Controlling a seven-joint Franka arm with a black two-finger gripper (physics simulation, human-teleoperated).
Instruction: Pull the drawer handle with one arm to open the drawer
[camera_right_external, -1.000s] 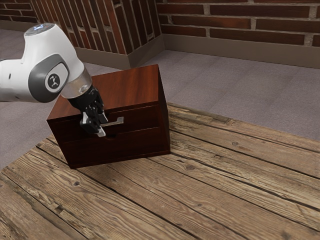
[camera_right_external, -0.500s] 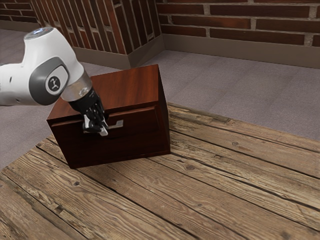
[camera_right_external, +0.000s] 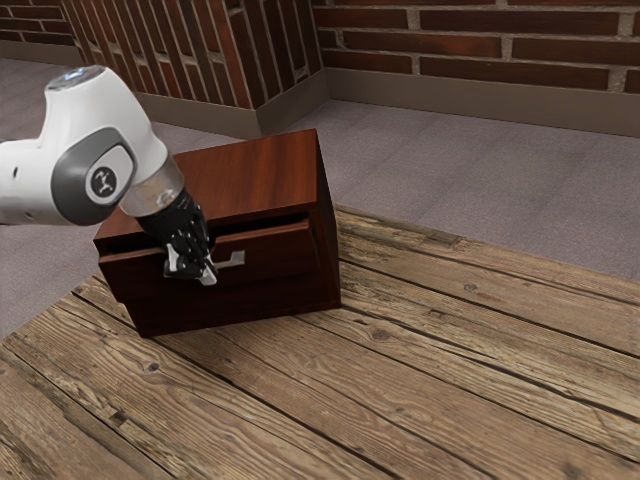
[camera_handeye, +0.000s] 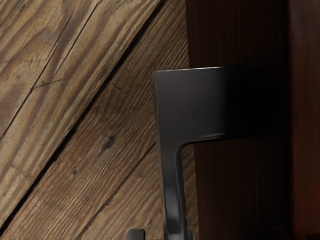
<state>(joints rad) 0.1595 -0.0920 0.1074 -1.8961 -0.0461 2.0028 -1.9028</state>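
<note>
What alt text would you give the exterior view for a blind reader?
The robot's black gripper is shut on the drawer handle of a dark wooden box, whose drawer sticks out slightly. The box sits on a plank table near brick walls.

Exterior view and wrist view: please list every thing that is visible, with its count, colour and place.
cabinet: one, dark red-brown wood, on the table's far corner at the exterior view's left
drawer: one, same wood, upper part of the cabinet front, pulled slightly out
handle: one, grey metal, on the drawer front
table: one, rough brown planks, foreground
floor: grey, behind the table
wall: red-brown brick, background
arm: one, white and grey, from the exterior view's left
gripper: one, black, closed on the handle
</note>
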